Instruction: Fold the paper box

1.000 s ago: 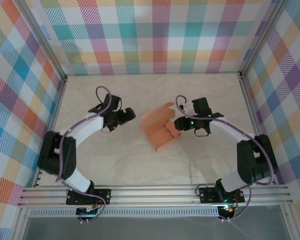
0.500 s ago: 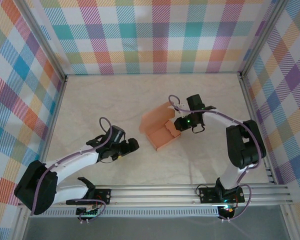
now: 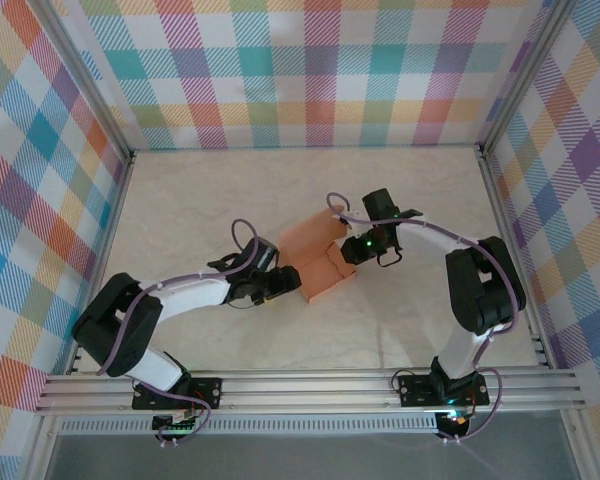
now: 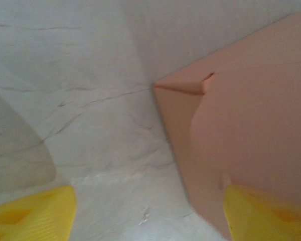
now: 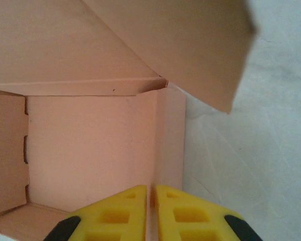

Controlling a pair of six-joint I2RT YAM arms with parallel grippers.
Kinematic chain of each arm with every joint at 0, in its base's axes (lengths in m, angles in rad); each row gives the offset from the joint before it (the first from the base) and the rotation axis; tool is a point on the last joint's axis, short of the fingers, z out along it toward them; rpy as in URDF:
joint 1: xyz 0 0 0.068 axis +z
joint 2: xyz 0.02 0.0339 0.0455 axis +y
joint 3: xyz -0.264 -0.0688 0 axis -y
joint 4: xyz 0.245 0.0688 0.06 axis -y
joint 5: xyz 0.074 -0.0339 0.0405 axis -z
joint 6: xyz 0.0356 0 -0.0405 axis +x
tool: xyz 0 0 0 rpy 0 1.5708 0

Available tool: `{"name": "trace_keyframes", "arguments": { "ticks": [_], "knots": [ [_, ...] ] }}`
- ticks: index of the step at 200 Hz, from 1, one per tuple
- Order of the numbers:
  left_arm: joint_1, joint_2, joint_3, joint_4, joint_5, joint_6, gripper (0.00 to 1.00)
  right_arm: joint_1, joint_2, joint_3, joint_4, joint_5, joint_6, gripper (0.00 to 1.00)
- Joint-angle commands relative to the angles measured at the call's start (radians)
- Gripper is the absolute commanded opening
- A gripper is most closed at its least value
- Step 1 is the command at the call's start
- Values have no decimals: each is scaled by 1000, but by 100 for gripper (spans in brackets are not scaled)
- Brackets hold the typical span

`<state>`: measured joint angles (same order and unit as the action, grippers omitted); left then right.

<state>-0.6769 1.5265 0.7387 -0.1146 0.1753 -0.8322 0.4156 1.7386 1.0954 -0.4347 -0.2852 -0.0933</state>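
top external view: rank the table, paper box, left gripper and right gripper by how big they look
1. table
2. paper box
3. left gripper and right gripper: these look about alike, so they are not ranked against each other

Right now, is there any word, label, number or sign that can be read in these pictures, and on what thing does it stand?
There are none.
The paper box is plain salmon-orange cardboard with no print.
The checked walls and the pale table show pattern only.
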Motion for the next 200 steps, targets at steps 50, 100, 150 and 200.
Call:
{"name": "trace_keyframes", "arguments": {
  "ticks": [50,100,150,200],
  "knots": [
    [-24,71,59,39,29,19,51,77,74,44,-103,135,44,12],
    [-25,110,80,7,23,16,49,100,61,41,-107,159,48,12],
    [-24,150,88,-69,7,1,43,100,12,58,-101,143,48,12],
    [-24,199,102,-130,-2,-1,43,87,-103,11,-9,141,78,28]
  ]
}}
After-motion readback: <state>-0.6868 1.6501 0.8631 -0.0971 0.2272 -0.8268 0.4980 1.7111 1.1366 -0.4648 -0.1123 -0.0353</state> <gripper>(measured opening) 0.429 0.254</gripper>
